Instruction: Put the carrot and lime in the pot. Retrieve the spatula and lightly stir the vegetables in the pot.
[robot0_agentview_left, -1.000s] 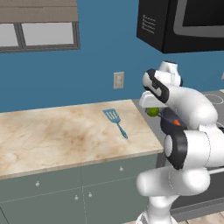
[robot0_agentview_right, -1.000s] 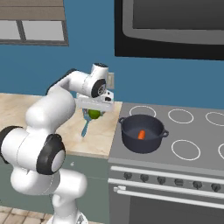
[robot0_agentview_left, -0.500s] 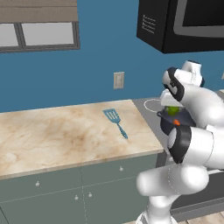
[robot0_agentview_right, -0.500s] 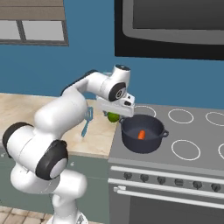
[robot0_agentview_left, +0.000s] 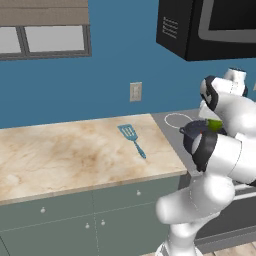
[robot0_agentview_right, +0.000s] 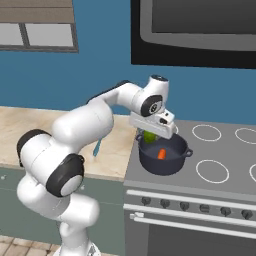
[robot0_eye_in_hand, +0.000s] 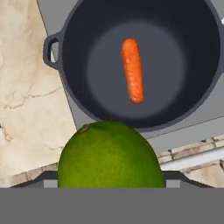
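The lime (robot0_eye_in_hand: 109, 155) looms large and green at the bottom of the hand view, hiding the fingertips. My gripper (robot0_agentview_right: 150, 135) is shut on the lime (robot0_agentview_right: 149, 136) just above the near left rim of the dark pot (robot0_agentview_right: 161, 168). The carrot (robot0_eye_in_hand: 132, 70) lies on the floor of the pot (robot0_eye_in_hand: 74, 43), seen also in the right base view as an orange carrot (robot0_agentview_right: 161, 154). On the marble counter lies the light blue spatula (robot0_agentview_left: 131, 137), well left of the pot (robot0_agentview_left: 192, 130) and the held lime (robot0_agentview_left: 215, 124).
The pot stands on the front left burner of the stove (robot0_agentview_right: 210, 172); other burner rings (robot0_agentview_right: 207, 132) lie behind and to the right. A black microwave (robot0_agentview_left: 210, 25) hangs overhead. The marble counter (robot0_agentview_left: 65, 155) stretches left, with a wall outlet (robot0_agentview_left: 135, 91) behind it.
The arm has swung right with the lime, from above the counter near the spatula to above the pot's left rim. The carrot and spatula have stayed put.
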